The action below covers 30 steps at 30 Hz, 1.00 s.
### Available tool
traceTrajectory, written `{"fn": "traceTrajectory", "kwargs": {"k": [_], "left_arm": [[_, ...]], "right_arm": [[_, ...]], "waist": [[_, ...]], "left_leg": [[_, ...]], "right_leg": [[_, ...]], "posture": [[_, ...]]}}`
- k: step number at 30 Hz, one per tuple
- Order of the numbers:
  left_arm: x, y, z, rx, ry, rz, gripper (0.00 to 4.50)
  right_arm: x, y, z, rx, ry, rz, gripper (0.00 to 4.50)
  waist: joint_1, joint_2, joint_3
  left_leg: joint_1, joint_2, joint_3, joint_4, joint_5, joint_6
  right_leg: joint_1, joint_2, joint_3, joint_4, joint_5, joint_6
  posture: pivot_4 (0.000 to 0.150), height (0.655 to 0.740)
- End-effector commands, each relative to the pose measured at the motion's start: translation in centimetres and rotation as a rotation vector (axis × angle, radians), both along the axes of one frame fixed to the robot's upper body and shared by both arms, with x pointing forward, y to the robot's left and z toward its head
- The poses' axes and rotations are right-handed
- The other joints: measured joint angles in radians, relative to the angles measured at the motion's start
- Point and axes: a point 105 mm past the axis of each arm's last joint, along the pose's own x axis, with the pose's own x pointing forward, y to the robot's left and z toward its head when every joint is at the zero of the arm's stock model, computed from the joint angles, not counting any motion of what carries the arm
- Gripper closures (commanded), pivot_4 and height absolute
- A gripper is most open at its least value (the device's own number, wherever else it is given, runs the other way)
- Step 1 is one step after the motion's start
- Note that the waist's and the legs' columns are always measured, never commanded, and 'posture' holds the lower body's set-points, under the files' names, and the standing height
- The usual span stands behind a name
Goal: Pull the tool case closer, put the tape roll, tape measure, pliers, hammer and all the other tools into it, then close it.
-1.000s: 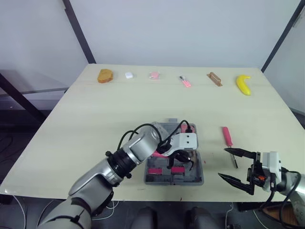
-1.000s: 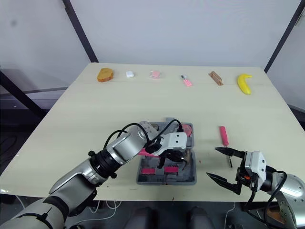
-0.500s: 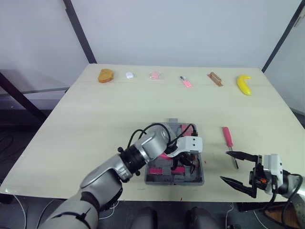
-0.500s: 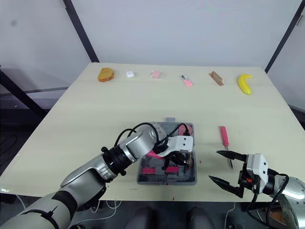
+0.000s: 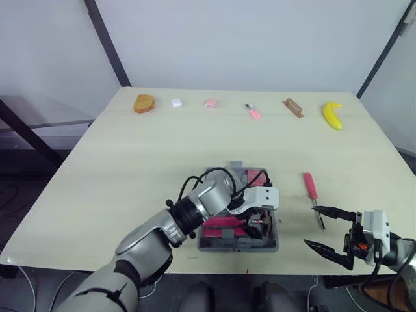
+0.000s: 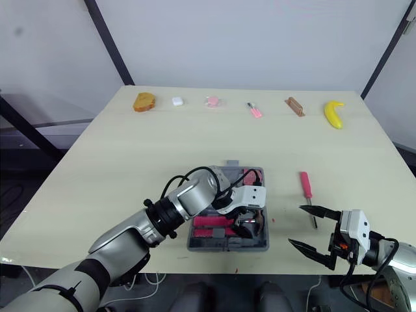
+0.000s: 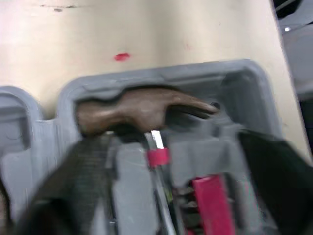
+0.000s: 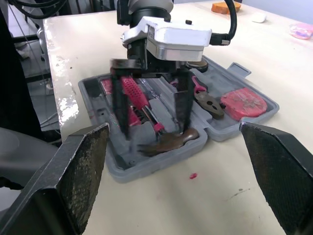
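I get bright, soft, even light from above over the desk (image 5: 130, 162) in both eye views, with no glare. Shadows are faint and soft-edged, the plainest lying close around the tool case (image 5: 270, 246) near the desk's near edge. In the right wrist view the desk carries a pale sheen, and the fingers (image 8: 83, 171) of the right gripper (image 5: 310, 226) loom dark and sharp. In the left wrist view the fingers (image 7: 73, 186) of the left gripper (image 8: 152, 129) are smeared, and the hammer (image 7: 142, 110) shows a dull highlight

Head stereo pair looks forward-down over table (image 5: 130, 149). Left wrist camera close above tool case (image 7: 234, 78); right wrist camera views same case from right.
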Motion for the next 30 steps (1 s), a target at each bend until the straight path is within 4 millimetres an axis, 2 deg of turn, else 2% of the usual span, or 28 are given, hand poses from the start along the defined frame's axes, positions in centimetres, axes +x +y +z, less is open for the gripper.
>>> {"fn": "traceTrajectory", "kwargs": {"k": [1, 11, 15, 18, 19, 22, 26, 30], "left_arm": [[-0.1, -0.5, 1.4, -0.029, -0.034, -0.031, 0.04], [0.1, 0.6, 5.3, -0.157, -0.076, -0.059, 0.04], [0.5, 1.5, 6.9, -0.311, -0.059, -0.029, 0.04], [0.4, 2.5, 8.0, -0.504, -0.028, -0.053, 0.76], [0.2, 2.8, 8.0, -0.535, -0.020, -0.077, 1.14], [0.3, 4.0, 6.5, -0.543, -0.026, -0.062, 2.77], [-0.2, 4.8, 5.0, -0.545, -0.040, -0.091, 4.46], [-0.7, 5.7, 2.5, -0.533, -0.037, -0.083, 4.46]], "right_arm": [[-0.1, 0.2, 0.6, 0.000, -0.040, 0.016, 0.00], [0.0, 0.5, 0.5, 0.007, -0.043, 0.018, 0.00], [0.0, 0.6, 0.5, 0.010, -0.044, 0.016, 0.00], [0.1, 0.8, 0.6, 0.012, -0.048, 0.020, 0.00], [0.1, 0.9, 0.6, 0.013, -0.047, 0.021, 0.00], [0.3, 1.0, 0.7, 0.012, -0.050, 0.024, 0.00], [0.3, 1.0, 0.8, 0.013, -0.052, 0.025, 0.00], [0.4, 1.1, 0.9, 0.013, -0.052, 0.029, 0.00]], "waist": [[0.000, 0.000, 0.000], [-0.003, 0.000, 0.000], [-0.003, 0.000, 0.000], [-0.008, 0.001, 0.000], [-0.008, 0.001, 0.000], [-0.006, 0.001, 0.000], [-0.003, 0.001, 0.000], [-0.001, 0.001, 0.000]], "left_leg": [[0.000, 0.000, 0.000, 0.001, 0.000, 0.000], [0.000, 0.000, 0.000, 0.001, 0.000, 0.000], [0.000, 0.000, -0.001, 0.001, 0.000, 0.000], [0.000, 0.000, 0.000, 0.001, 0.000, 0.000], [0.000, 0.001, 0.000, 0.001, 0.000, 0.000], [0.000, 0.001, 0.000, 0.001, 0.000, 0.000], [0.000, 0.000, 0.000, 0.001, 0.000, 0.000], [0.000, 0.000, 0.000, 0.001, 0.000, 0.000]], "right_leg": [[0.000, 0.000, 0.000, 0.000, 0.000, 0.000], [0.000, 0.000, 0.000, 0.000, 0.000, 0.000], [0.000, 0.000, 0.000, 0.000, 0.000, 0.000], [0.000, 0.000, 0.000, 0.000, 0.000, 0.000], [0.000, 0.000, 0.000, 0.001, 0.000, 0.000], [0.000, 0.000, 0.000, 0.001, 0.000, 0.000], [0.000, 0.000, 0.000, 0.000, 0.000, 0.000], [0.000, 0.000, 0.000, 0.000, 0.000, 0.000]], "posture": [[0.150, 0.7400], [0.150, 0.7400], [0.150, 0.7400], [0.150, 0.7400], [0.150, 0.7400], [0.150, 0.7400], [0.150, 0.7400], [0.150, 0.7400]]}}
